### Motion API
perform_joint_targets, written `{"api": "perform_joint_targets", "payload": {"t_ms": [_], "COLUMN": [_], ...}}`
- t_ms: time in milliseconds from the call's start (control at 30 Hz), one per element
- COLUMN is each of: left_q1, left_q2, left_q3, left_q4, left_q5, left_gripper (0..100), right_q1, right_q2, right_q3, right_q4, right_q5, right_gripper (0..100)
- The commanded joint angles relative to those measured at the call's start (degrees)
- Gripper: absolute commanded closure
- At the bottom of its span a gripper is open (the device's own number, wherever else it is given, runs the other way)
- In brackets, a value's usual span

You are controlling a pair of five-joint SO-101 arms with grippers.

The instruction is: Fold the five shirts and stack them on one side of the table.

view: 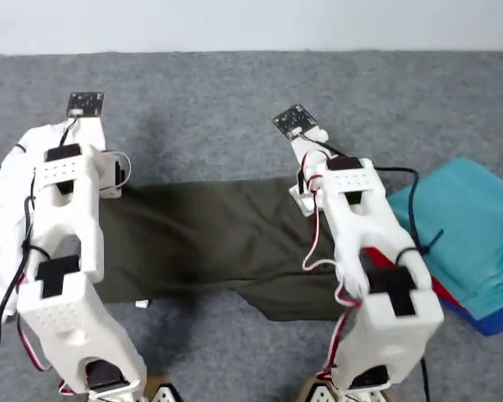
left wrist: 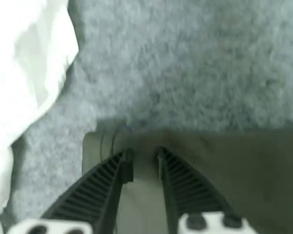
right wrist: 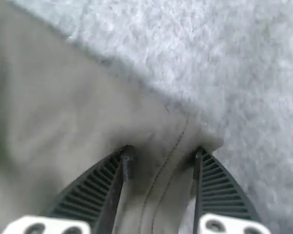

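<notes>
At the left edge of the high view you have a white shirt (view: 2,209) bunched on the grey table (view: 235,100), partly under your left arm (view: 67,243). Your left gripper (left wrist: 144,158) sits over the upper left corner of the olive shirt (view: 210,239). Its jaws stand a narrow gap apart, with olive cloth showing in the gap. The olive shirt lies spread across the middle of the frame, between the two arms. Your right gripper (right wrist: 163,158) is at that shirt's upper right corner, jaws spread wide and straddling a stitched hem that humps up between them. Beyond the right arm (view: 369,243), at the right edge, a teal shirt (view: 469,218) lies on top of a red shirt (view: 443,295).
</notes>
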Motion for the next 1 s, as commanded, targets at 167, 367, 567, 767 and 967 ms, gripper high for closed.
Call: {"api": "perform_joint_targets", "payload": {"t_ms": [167,367,567,767,967], "left_q1": [-0.09,0.00,1.14,1.23,0.09], "left_q2": [4.40,6.15,4.92,12.84,21.19], "left_q3": [-11.91,-19.56,-28.88,-28.18,-30.20], "left_q4": [-0.62,11.25,37.10,35.69,19.43], "left_q5": [0.18,0.26,-0.53,-1.85,2.46], "left_gripper": [91,91,91,91,91], "right_q1": [0.66,3.74,6.99,7.08,6.90], "right_q2": [10.95,17.10,17.10,17.10,17.10], "right_q3": [-18.20,-26.46,-30.51,-30.51,-30.68], "right_q4": [-1.19,2.42,7.34,7.43,9.89], "right_q5": [-2.29,-5.89,-6.07,-6.15,-5.98], "right_gripper": [80.1,80.1,80.1,80.1,80.1]}}
